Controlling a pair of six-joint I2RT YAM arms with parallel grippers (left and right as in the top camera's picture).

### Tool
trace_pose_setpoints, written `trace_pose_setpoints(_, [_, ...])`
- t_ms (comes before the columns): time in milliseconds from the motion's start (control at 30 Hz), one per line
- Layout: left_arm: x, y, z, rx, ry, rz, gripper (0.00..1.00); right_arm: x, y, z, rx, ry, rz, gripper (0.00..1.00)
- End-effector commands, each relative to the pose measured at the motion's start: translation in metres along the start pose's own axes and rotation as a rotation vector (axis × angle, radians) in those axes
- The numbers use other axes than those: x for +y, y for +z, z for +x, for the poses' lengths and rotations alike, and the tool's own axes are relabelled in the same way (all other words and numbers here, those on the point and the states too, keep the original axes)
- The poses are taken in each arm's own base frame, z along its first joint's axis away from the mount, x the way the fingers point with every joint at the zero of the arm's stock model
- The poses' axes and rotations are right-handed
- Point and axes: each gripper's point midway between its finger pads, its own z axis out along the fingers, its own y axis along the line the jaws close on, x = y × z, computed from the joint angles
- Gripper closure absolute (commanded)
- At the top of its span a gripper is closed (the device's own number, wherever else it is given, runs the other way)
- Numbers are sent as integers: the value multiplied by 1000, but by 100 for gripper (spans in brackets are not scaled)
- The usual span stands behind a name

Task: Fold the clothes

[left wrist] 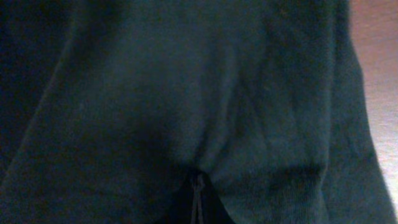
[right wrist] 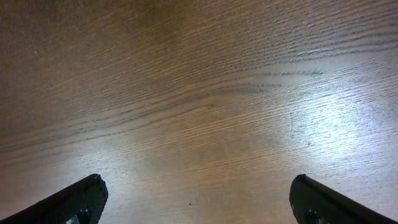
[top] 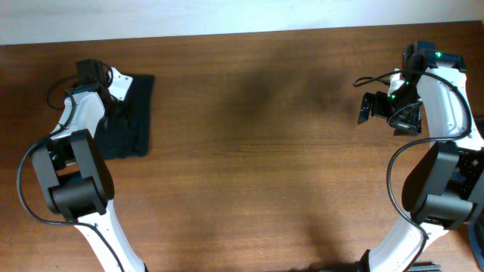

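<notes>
The clothes (top: 138, 125) lie as a dark folded bundle at the far left of the wooden table (top: 257, 159). My left gripper (top: 115, 102) is down on the bundle's left part, mostly hidden under its own wrist. In the left wrist view, dark fabric (left wrist: 199, 93) fills the frame and puckers toward my left gripper (left wrist: 198, 196), whose jaws are pressed together on a pinch of cloth. No logo shows. My right gripper (top: 376, 108) hovers at the far right, wide open over bare wood, with both dark fingers (right wrist: 68, 202) apart and nothing between them (right wrist: 199, 196).
The table's back edge meets a pale wall (top: 189, 15) along the top of the overhead view. Both arm bases stand at the front corners, left (top: 72, 181) and right (top: 439, 189). A narrow strip of wood (left wrist: 379, 74) shows right of the fabric.
</notes>
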Motion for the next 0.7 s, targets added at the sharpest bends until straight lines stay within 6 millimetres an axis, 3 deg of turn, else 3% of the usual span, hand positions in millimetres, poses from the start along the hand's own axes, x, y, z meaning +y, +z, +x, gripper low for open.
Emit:
trace_pose_setpoints(0, [13,59,75,212,4,-53,100,-1,-15,-3,-48,-9,8,1])
trace_pose_setpoints(200, [53,61,86,198,2,-134,100,-1,-15,-3,-48,-9,8,1])
trace_pose_setpoints(467, [98,55,125,232,19,-150,100,-1,-15,-3,-48,-9,8,1])
trace_pose_setpoints(667, [120,51,148,259,101,-147,100,-1,-15,-3,-48,-9,8,1])
